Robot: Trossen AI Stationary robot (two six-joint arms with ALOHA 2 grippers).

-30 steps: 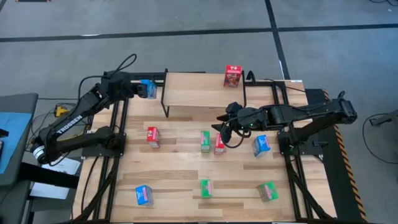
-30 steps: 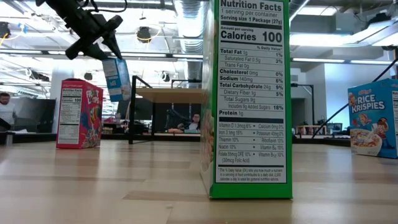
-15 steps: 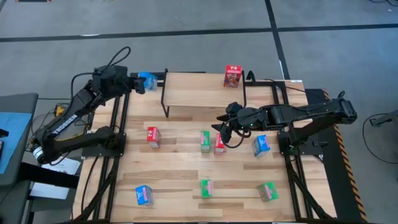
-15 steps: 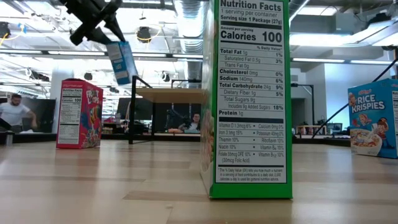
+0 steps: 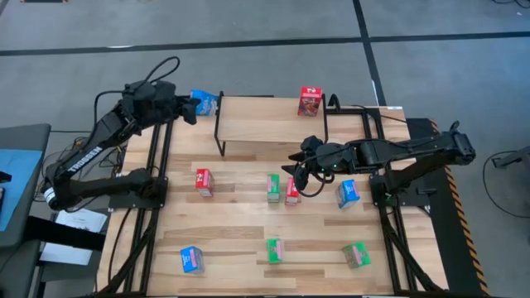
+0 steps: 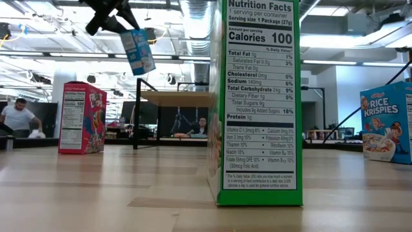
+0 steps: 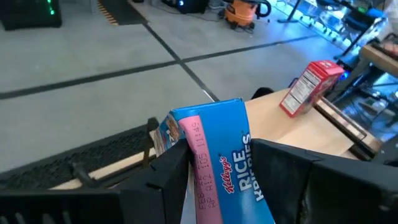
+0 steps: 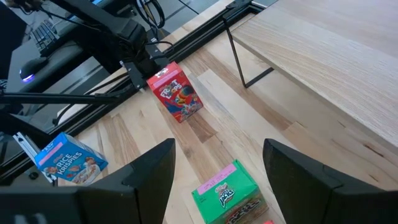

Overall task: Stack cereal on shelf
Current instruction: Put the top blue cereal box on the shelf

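A: The left claw [image 5: 192,108], clamped on a blue cereal box [image 5: 204,103], has carried it higher and nearer the shelf [image 5: 265,124]; it now hangs off the shelf's left end.

B: So placement looks close. One red box [image 5: 310,101] already stands up there.

A: The right claw [image 5: 300,172] hasn't moved, fingers apart above the bench [image 5: 240,232], gripping nothing.

B: The low view's big green box [image 6: 256,103] hides the middle.

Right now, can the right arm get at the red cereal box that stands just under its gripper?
Probably yes. The right gripper is open and empty, hovering over the red cereal box on the table. A green cereal box stands close beside it, apart from it, so the approach from above looks free but tight.
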